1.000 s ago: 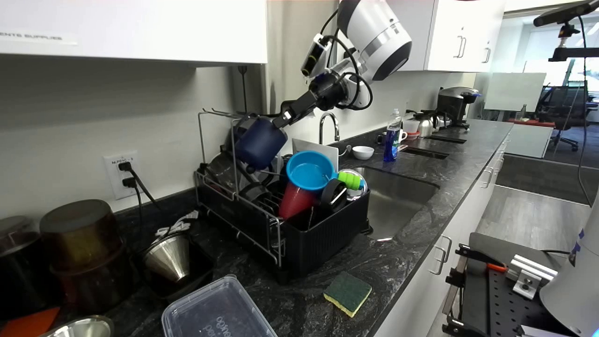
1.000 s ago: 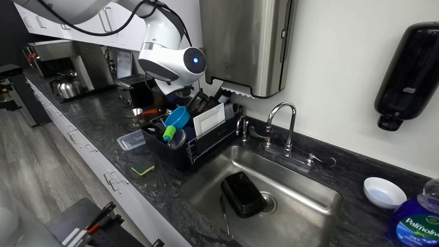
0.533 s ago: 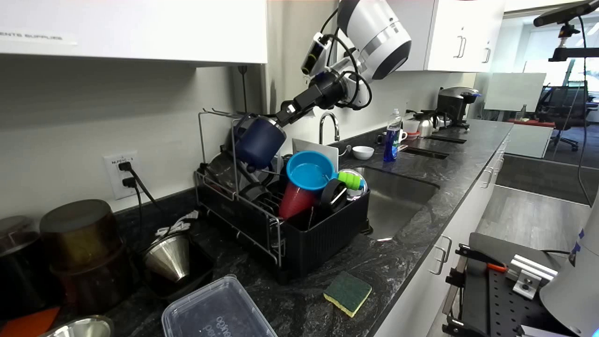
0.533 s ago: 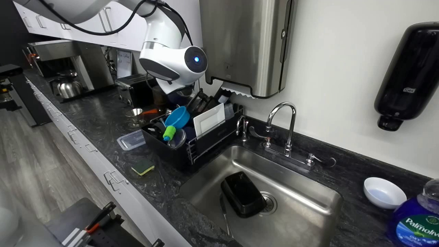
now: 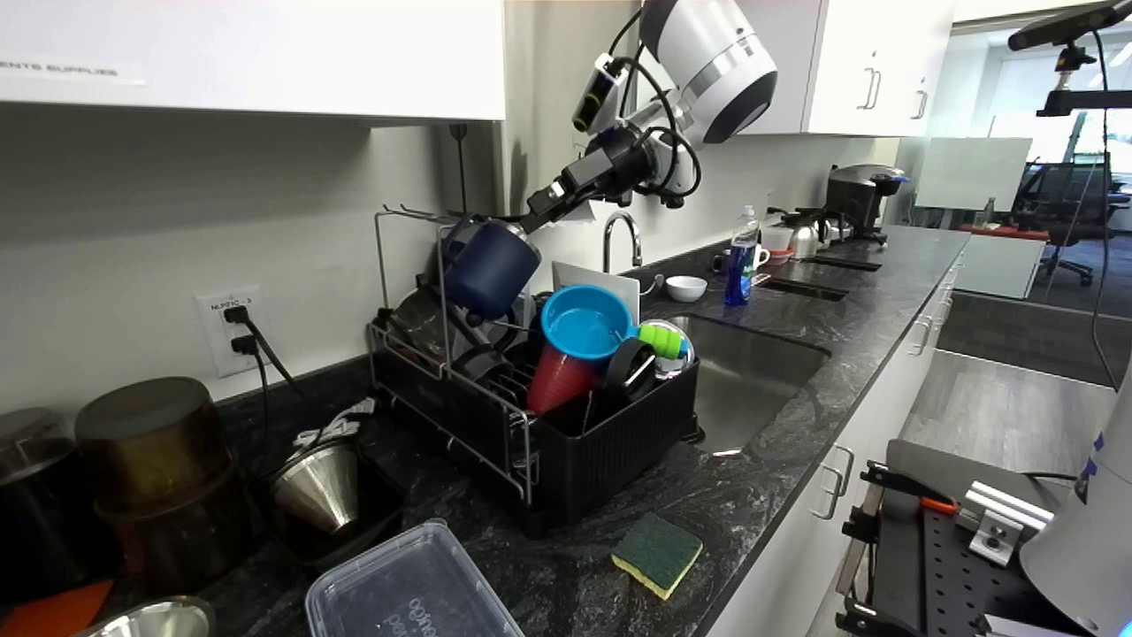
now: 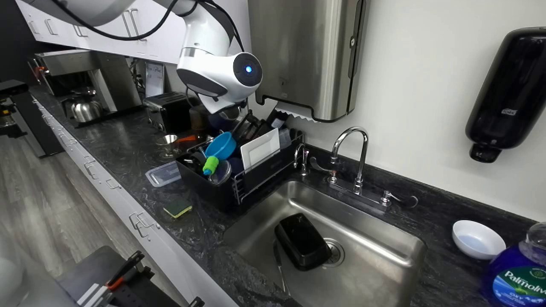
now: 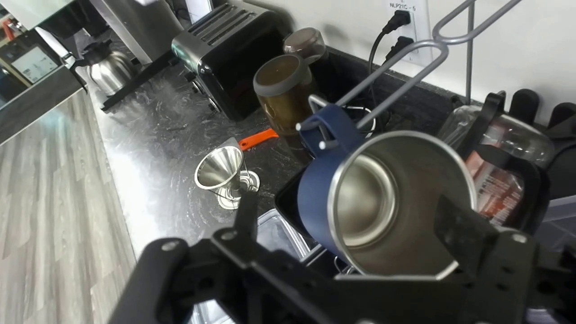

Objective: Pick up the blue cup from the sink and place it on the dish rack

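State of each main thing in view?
Dish rack: loaded with dishes
Blue mug: tilted, handle hooked over prongs
Gripper: open, mug not gripped
Sink: holding a black container
Faucet: not running
Sponge: flat, green side up
White bowl: upright
Soap bottle: upright, partly full

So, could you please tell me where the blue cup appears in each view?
In an exterior view: blue cup left of centre, up on the dish rack.
In an exterior view: blue cup left of centre, partly visible below the arm.
In the wrist view: blue cup right of centre, its open mouth showing.
Shared landmark: the dish rack.
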